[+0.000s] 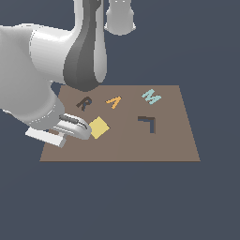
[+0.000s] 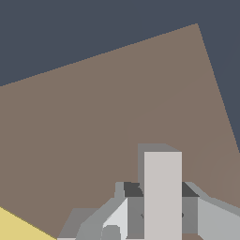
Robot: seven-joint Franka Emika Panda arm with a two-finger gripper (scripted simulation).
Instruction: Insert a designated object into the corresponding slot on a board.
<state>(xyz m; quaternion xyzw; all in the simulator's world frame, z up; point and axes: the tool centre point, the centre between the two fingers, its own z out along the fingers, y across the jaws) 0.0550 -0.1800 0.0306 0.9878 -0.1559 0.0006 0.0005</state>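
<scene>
flat even sim lighting, no glare, shadows barely visible; both views sharp, slightly pixelated, no edge distortion.

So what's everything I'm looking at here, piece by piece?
Flat brown rectangular board: one, brown, lying on the dark ground.
Dark brown R-shaped slot: one, far side of the board, toward the exterior view's left.
Orange letter A: one, beside the R.
Teal letter M: one, far right.
Yellow square tile: one, near the gripper.
Dark navy L-shaped slot: one, right of the tile.
Light-grey L-shaped block: one, between the gripper's fingers.
Robot arm: one, white and grey, left.
Gripper: one, over the board's left edge.
</scene>
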